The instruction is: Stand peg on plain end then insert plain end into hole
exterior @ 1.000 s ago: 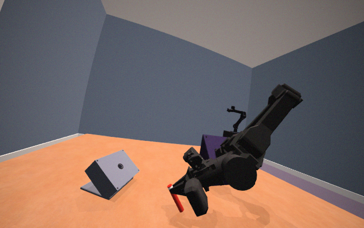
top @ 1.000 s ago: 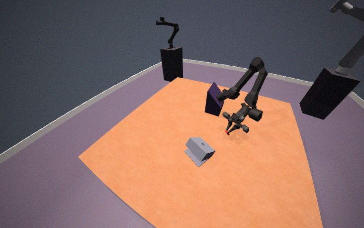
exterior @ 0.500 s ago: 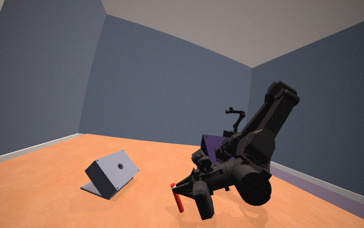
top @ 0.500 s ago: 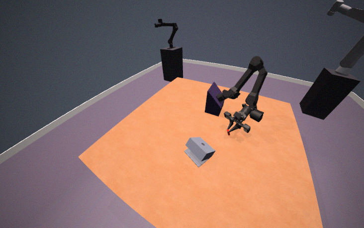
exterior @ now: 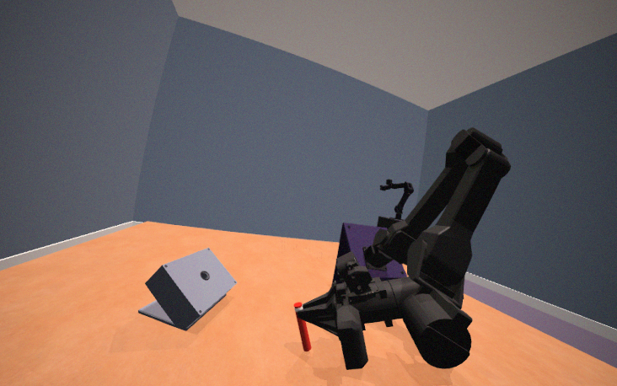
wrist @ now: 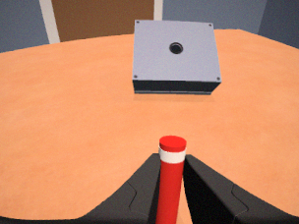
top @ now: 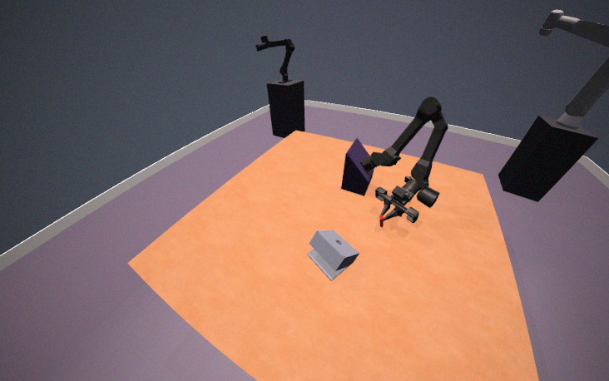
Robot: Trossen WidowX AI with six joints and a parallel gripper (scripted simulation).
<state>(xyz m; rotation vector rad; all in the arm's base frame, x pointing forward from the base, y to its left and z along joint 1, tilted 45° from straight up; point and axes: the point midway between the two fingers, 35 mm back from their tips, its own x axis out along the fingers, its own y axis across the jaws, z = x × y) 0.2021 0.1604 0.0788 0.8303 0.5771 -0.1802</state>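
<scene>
The red peg [top: 381, 222] [exterior: 304, 334] [wrist: 170, 189] stands nearly upright, leaning slightly in the exterior view, with its white-banded end up and its plain end down at or just above the table. Whether it touches the table is unclear. My gripper [top: 383, 218] [exterior: 299, 312] [wrist: 170, 161] is shut on the peg just below its top, coming in from the side at a low slant. The grey sloped panel [top: 326, 247] [exterior: 189, 284] [wrist: 152, 61] stands apart from the peg, ahead of the gripper in the wrist view. Its dark round hole [top: 339, 242] [exterior: 205, 275] [wrist: 176, 48] is empty.
A purple sloped block [top: 356, 172] [exterior: 352, 238] stands beside my arm, with a dark arm part in front of its face. The orange table top [top: 251, 210] [exterior: 259, 273] [wrist: 64, 113] lies under everything. Two other arms on black pedestals [top: 286, 107] [top: 541, 157] stand beyond its edges.
</scene>
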